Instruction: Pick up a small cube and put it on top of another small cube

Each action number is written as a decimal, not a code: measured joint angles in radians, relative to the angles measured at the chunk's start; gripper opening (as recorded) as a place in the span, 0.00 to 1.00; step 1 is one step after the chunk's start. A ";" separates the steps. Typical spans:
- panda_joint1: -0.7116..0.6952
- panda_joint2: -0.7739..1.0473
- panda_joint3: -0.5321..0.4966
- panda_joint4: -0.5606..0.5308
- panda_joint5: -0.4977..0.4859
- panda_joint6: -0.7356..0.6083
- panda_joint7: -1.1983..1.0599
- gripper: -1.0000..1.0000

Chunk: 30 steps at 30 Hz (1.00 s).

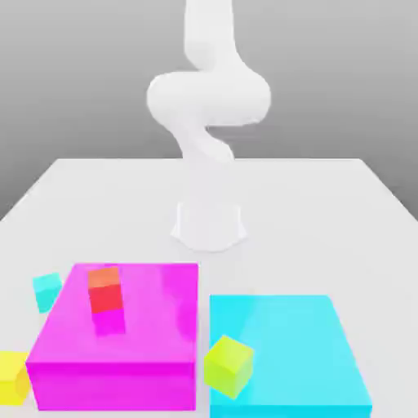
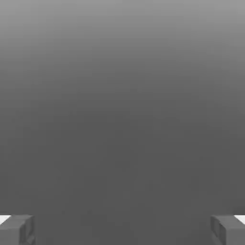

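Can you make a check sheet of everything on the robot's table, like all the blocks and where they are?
Surface: white table, robot base standing on it.
Job's things: small yellow cube on the table at the exterior view's left edge, beside the magenta block; small teal cube on the table just behind it, tilted. The two sit apart, not stacked.
Clutter: big magenta block with a red-orange cube on top; big flat cyan block; yellow-green cube, tilted, at the cyan block's near left corner.
Grippers: gripper open, fingertips far apart, holding nothing.
Cables: nothing seen.
Surroundings: plain grey backdrop.
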 joint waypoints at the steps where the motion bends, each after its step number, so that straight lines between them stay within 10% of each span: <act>1: -0.029 0.040 0.009 0.001 -0.012 0.010 0.043 0.50; 18: -0.352 0.660 0.001 0.019 -0.157 0.173 0.685 0.50; 30: -0.491 1.069 -0.046 0.028 0.028 0.316 0.920 0.50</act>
